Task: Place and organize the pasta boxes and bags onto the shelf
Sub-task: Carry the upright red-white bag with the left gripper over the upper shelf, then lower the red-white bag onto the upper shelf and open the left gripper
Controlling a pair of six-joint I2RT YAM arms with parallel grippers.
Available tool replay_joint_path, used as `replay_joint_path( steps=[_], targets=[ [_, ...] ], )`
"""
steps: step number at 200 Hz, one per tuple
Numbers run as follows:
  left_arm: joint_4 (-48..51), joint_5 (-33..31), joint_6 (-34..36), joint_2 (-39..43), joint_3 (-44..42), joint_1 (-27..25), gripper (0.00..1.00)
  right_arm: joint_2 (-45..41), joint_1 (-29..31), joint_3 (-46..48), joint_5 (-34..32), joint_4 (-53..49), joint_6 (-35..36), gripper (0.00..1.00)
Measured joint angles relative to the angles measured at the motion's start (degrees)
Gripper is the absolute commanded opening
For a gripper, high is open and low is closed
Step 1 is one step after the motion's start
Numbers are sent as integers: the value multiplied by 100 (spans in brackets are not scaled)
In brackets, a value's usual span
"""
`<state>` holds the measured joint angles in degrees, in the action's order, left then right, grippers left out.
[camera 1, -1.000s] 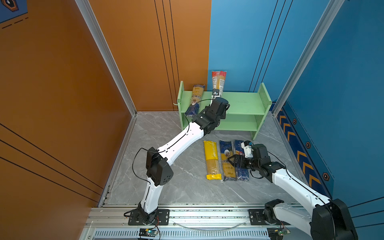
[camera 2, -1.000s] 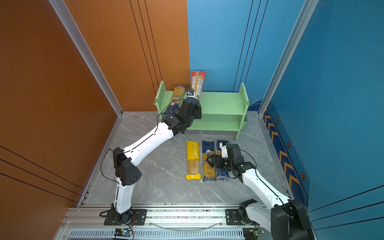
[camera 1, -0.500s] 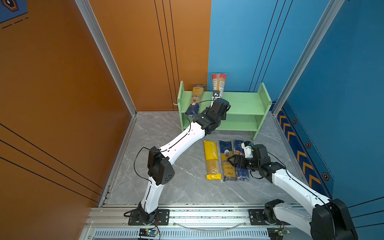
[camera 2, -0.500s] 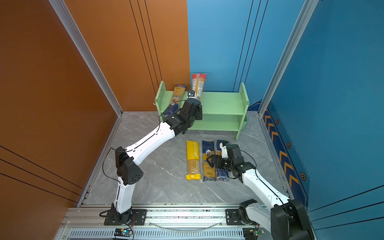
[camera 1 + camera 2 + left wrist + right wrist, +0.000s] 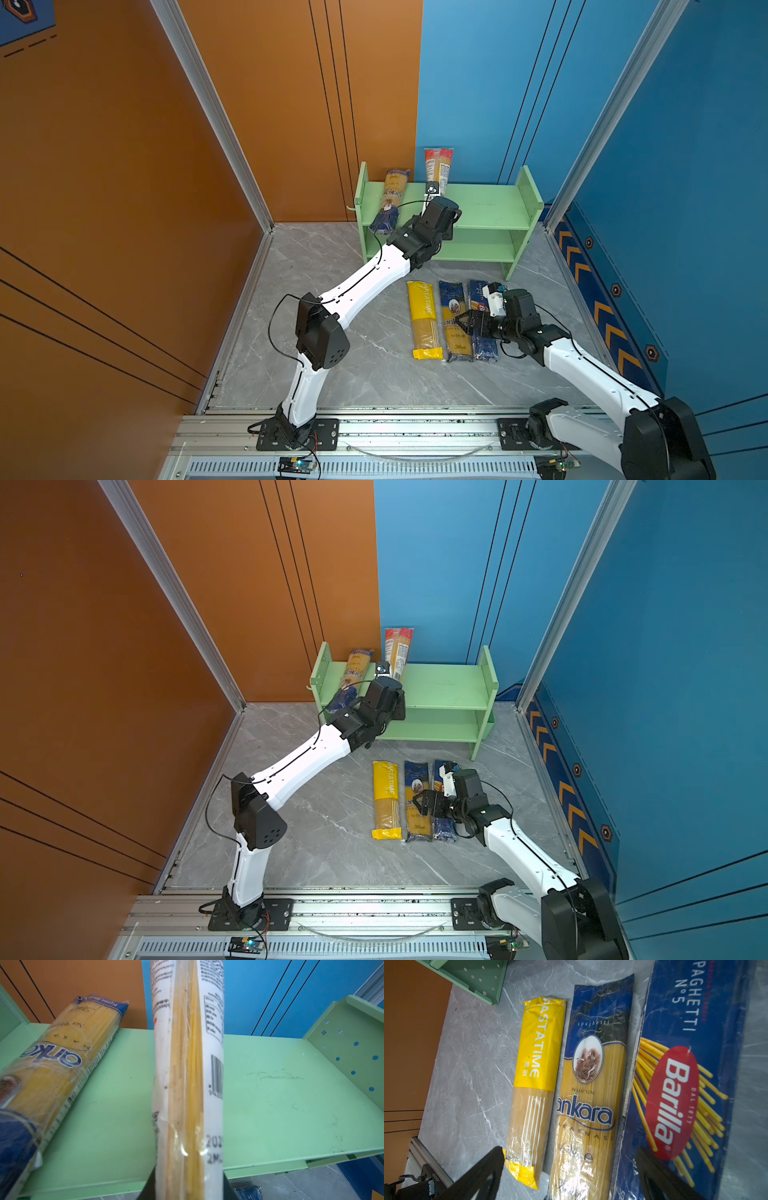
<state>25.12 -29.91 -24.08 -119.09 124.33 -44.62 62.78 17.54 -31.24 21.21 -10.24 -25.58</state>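
Bag with red end (image 5: 439,168) stands clamped in left end effector (image 5: 188,1188).

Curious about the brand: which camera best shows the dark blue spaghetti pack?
Right wrist view: the long dark blue Barilla spaghetti pack looms large, logo readable. Both top views show it small, partly under the right arm; left wrist view, not clearly.
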Motion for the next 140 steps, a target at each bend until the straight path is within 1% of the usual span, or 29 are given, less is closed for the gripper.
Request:
replay_joint_path(
  steps=[27, 45, 85, 140],
  targets=[
    [-37, 2, -42, 0, 11, 0, 31, 0, 0, 0, -2, 0, 2, 96],
    [-157, 0, -70, 0, 42, 0, 36, 0, 0, 4, -2, 2, 0, 96],
    [-501, 0, -90, 0, 184, 0, 36, 0, 0, 26, -2, 44, 0, 96],
    [-699, 13, -105, 0, 212, 0, 36, 0, -9, 26, -2, 44, 0, 96]
  ],
)
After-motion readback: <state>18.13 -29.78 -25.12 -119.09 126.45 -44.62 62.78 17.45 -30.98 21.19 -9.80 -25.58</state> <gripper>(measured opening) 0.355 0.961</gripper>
